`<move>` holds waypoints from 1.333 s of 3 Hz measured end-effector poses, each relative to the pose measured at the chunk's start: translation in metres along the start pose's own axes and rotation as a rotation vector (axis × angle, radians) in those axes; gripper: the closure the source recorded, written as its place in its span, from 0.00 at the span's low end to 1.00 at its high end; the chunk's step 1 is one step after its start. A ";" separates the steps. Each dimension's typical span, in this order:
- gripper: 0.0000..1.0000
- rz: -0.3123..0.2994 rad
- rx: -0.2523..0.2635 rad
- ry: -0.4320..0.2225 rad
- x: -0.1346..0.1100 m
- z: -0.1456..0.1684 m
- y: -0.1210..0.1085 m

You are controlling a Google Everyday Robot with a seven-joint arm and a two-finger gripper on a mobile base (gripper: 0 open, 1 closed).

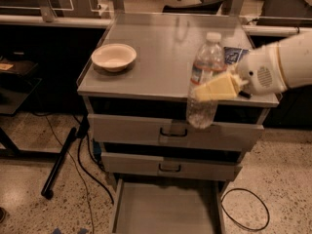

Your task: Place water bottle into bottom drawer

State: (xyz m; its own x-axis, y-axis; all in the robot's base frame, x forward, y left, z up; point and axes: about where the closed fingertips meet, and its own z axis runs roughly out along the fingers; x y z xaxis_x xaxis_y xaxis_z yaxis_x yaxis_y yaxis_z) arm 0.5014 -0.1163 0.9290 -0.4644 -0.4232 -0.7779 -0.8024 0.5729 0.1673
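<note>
The water bottle [204, 79] is clear and ribbed with a white cap and a white-and-red label. It hangs upright in the air in front of the cabinet's front edge, its base level with the top drawer. My gripper [210, 89] comes in from the right on a white arm and is shut on the water bottle at mid-height with yellowish fingers [217, 87]. The bottom drawer [165, 208] is pulled open below, a shallow grey tray with a bare floor.
A cream bowl [114, 56] sits on the grey cabinet top [161, 43] at the left. A dark packet [234, 55] lies on the top behind the arm. Two upper drawers [170, 133] are closed. Cables [243, 211] and a black leg lie on the floor.
</note>
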 end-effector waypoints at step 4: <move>1.00 0.244 -0.056 0.040 0.094 0.033 0.023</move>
State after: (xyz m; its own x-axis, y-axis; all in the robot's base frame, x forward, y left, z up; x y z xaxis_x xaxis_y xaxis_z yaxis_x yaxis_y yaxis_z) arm 0.4518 -0.1194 0.8397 -0.6604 -0.3054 -0.6860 -0.6839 0.6219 0.3815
